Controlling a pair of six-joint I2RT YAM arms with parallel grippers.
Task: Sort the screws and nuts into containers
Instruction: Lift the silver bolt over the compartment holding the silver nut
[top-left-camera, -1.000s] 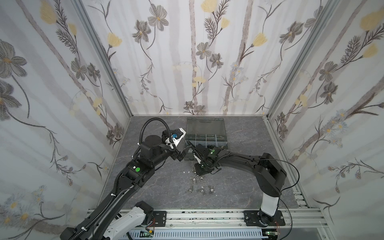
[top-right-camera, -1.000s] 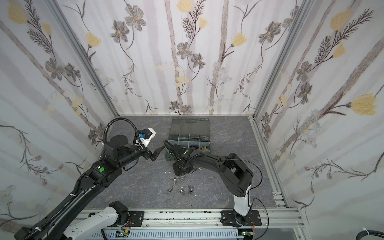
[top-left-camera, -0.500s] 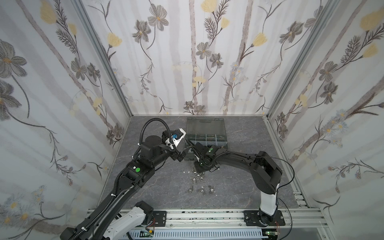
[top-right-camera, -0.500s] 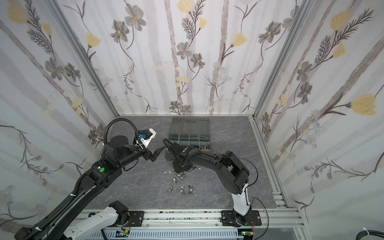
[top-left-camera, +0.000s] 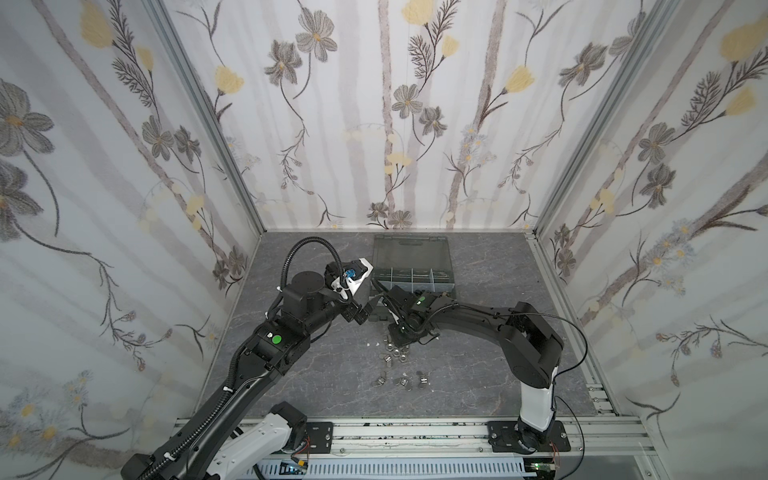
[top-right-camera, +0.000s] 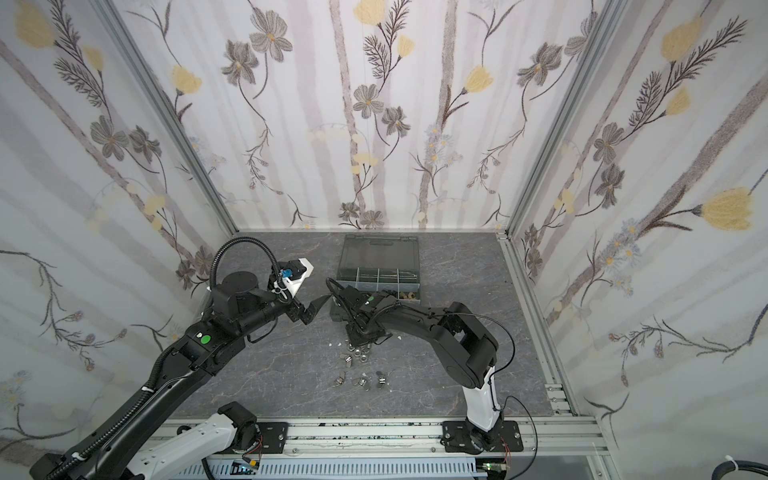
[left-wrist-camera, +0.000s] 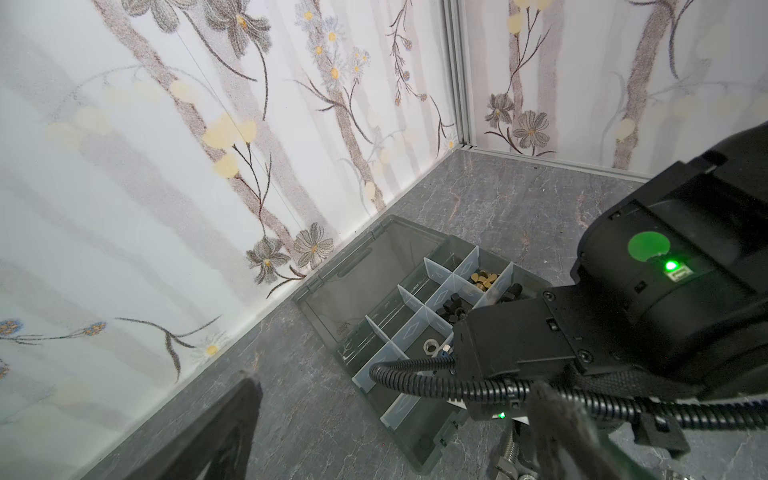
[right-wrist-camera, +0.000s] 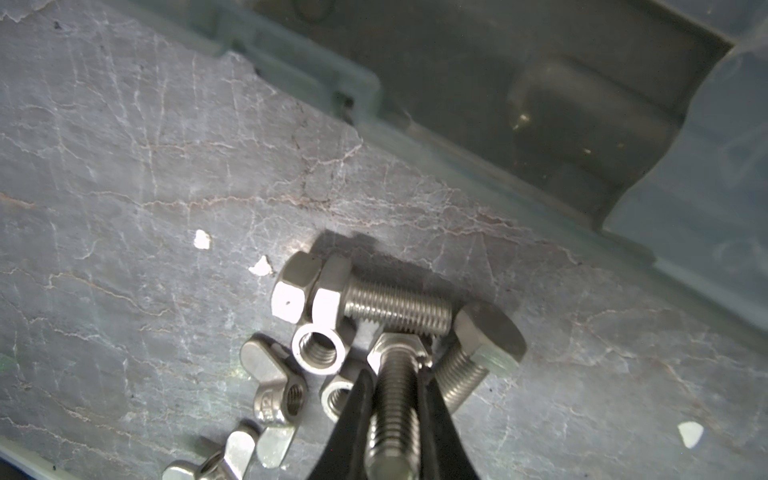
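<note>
- Though nearest the front edge of the table (top-left-camera: 316, 374), not yet sorted: three small silver pieces (top-left-camera: 404, 382), wing nuts by their look, loose in a row and well apart from the case (left-wrist-camera: 419, 451).
- Just behind them, a tight heap (top-left-camera: 395, 354): hex nuts (right-wrist-camera: 318, 347), wing nuts (right-wrist-camera: 272, 376) and two silver bolts (right-wrist-camera: 395, 305) lying flat, all touching.
- At the heap's far side, right jaws clamped on the threaded shank of a third silver bolt (right-wrist-camera: 395, 399), head tucked under a neighbour's thread tip; apparently not lifted clear yet.
- Risk here: hold on round thread only, so liable to swivel or slip on the lift; head likely to drag the touching bolts and nuts and scatter them.
- To the left, left jaws apart and empty, hovering just beside the case's near left corner and near the right arm (top-left-camera: 478, 313); a knock possible on the carry.
- Farthest, the dark grey case itself, lid (top-left-camera: 411, 253) folded open toward the back edge; containers (left-wrist-camera: 411, 332) partly filled with silver nuts (left-wrist-camera: 429, 345), black pieces (left-wrist-camera: 453, 307) and brass nuts (left-wrist-camera: 484, 279).
- Risk at the drop: small containers side by side; easy to land the bolt among nuts.
</note>
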